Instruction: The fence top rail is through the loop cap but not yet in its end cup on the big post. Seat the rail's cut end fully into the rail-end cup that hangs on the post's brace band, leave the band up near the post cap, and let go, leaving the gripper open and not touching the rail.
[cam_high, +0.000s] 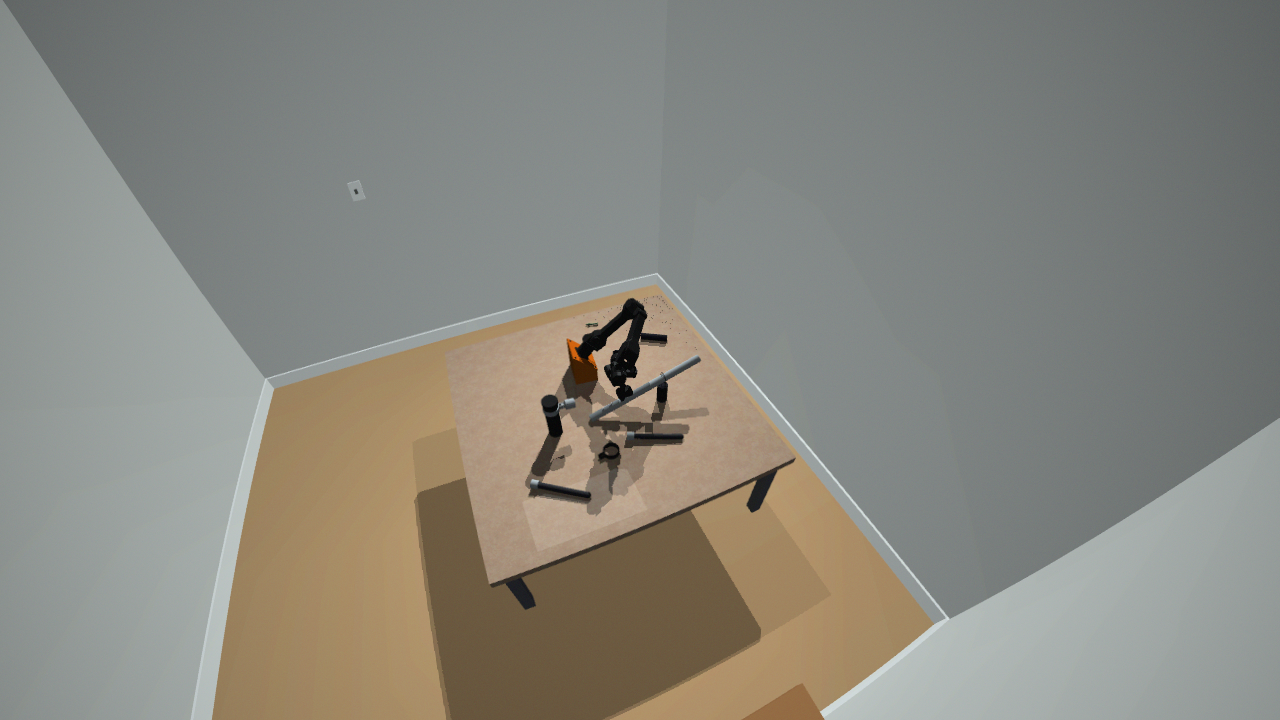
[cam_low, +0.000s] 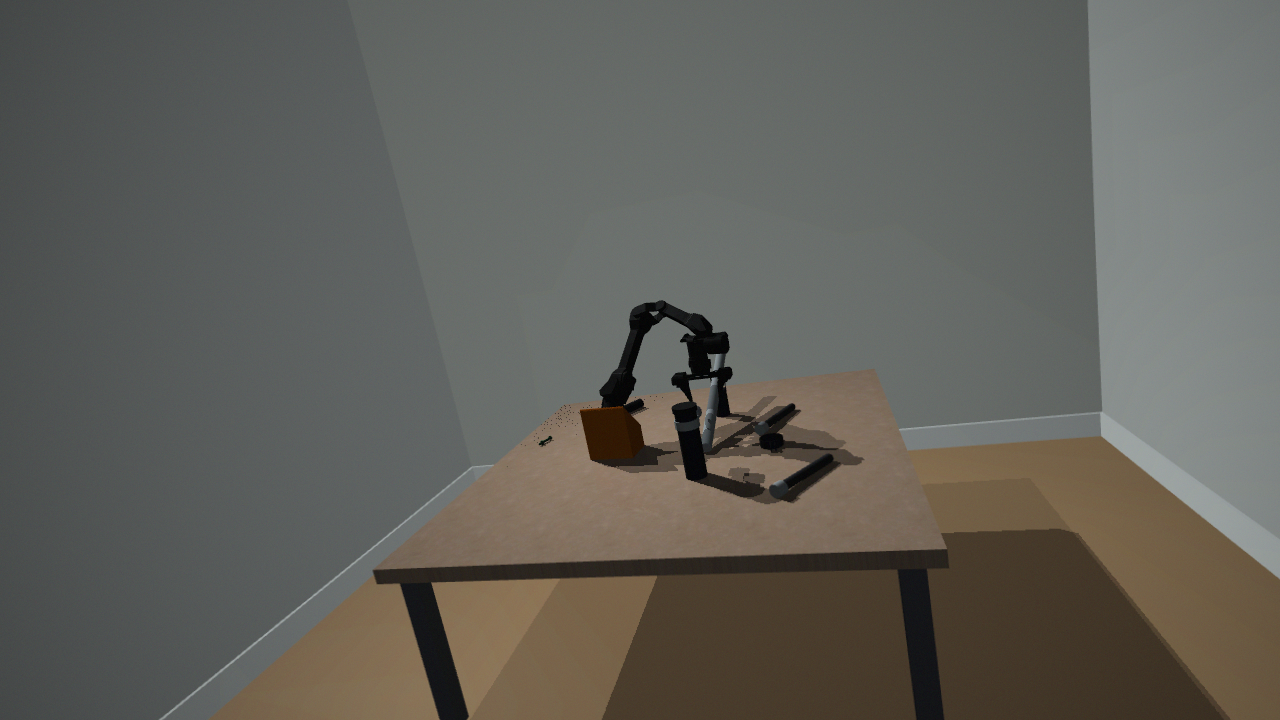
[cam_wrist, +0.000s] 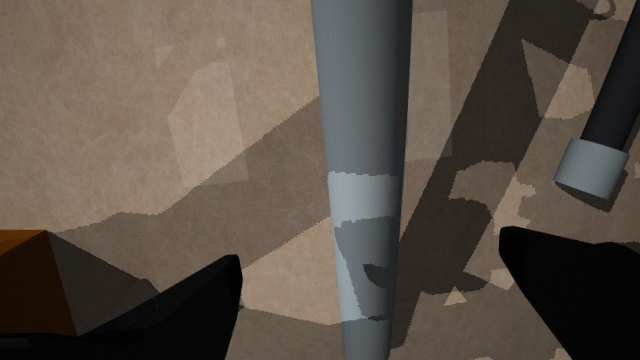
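Worktop (cam_high: 716, 447) carries everything here, and the largest task piece on it is the grey top rail (cam_high: 646, 386), which is seen slanting from its raised end at 2 o'clock, where it is carried on the short loop-cap post (cam_high: 662, 391), down to its cut end at 8 o'clock, resting low near the worktop. The big post (cam_high: 552, 416) stands upright at 9 o'clock of that cut end, well apart from it, with the pale rail-end cup (cam_high: 567, 404) sticking out near its top; the band behind the cup cannot be made out. The rail is therefore judged not yet seated.

The hand (cam_wrist: 370, 280) is held wide open and empty above the rail's middle, one dark finger (cam_wrist: 200, 305) at 7 o'clock and the other at 4 o'clock in the wrist view, the rail (cam_wrist: 362, 150) running between them without touching either.

For the step to be done well, the hand should be lowered until the rail is centred between the fingers, then closed squarely across it. The cut end should be raised to the cup's height and lined up before being pushed in along the rail's own axis, so that the band is not dragged down. The loose black pipes (cam_high: 559, 488), the ring (cam_high: 610, 451) and the orange block (cam_high: 581, 362) are best avoided.
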